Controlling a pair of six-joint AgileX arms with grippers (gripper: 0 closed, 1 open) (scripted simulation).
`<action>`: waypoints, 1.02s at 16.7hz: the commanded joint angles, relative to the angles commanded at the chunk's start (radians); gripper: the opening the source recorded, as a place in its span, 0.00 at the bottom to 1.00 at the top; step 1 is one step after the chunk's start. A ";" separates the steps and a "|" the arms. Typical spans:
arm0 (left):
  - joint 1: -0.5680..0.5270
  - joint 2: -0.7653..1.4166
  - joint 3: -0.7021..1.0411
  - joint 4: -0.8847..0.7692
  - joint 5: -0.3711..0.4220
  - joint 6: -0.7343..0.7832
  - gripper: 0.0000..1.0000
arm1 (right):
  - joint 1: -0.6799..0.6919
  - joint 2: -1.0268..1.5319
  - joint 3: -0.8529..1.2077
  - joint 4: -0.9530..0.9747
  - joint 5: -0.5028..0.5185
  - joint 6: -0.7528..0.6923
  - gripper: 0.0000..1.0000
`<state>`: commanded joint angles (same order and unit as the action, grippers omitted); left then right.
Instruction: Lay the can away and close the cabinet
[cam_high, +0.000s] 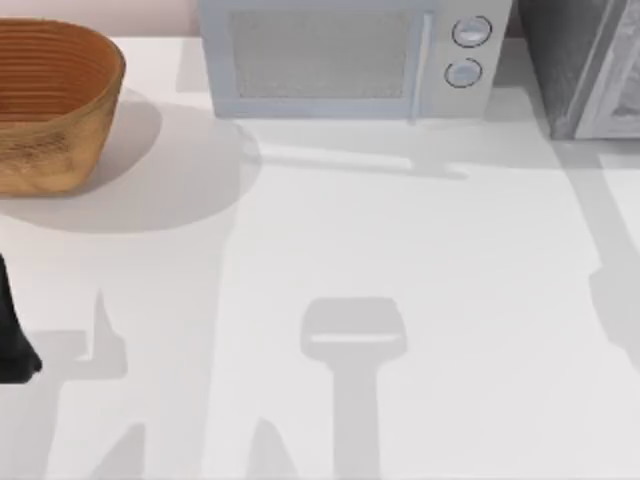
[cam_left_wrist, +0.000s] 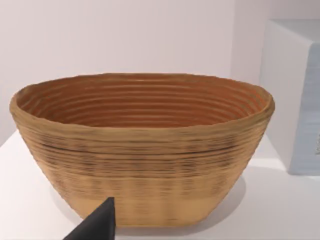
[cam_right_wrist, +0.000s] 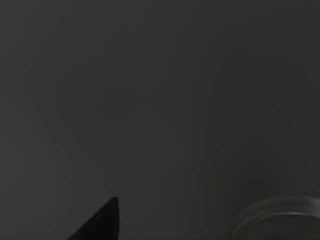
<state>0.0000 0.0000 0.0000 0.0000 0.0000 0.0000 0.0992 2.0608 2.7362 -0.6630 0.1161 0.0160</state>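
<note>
While the left arm (cam_high: 10, 345) sits parked at the white table's (cam_high: 420, 300) left edge, left gripper (cam_left_wrist: 97, 226) facing a woven basket (cam_left_wrist: 142, 150) beside the microwave (cam_high: 340, 55), its grip impossible to tell, grey cabinet (cam_high: 575, 60) at far right corner, right wrist view dark.

a white table (cam_high: 420, 300) fills the top view, crossed by soft grey shadows. at its far edge stands a pale blue-grey microwave (cam_high: 340, 55) with 2 round dials, its door shut. a woven wicker basket (cam_high: 50, 100) sits at the far left, and a grey cabinet (cam_high: 585, 60) at the far right. the wall (cam_left_wrist: 125, 35) behind is plain pale pink.
</note>
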 joint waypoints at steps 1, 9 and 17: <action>0.000 0.000 0.000 0.000 0.000 0.000 1.00 | -0.001 -0.029 -0.030 0.015 -0.006 -0.002 1.00; 0.000 0.000 0.000 0.000 0.000 0.000 1.00 | -0.025 -0.578 -0.648 0.233 -0.078 -0.041 1.00; 0.000 0.000 0.000 0.000 0.000 0.000 1.00 | -0.065 -1.348 -1.773 0.483 -0.128 -0.058 1.00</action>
<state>0.0000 0.0000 0.0000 0.0000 0.0000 0.0000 0.0346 0.7129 0.9631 -0.1802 -0.0115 -0.0421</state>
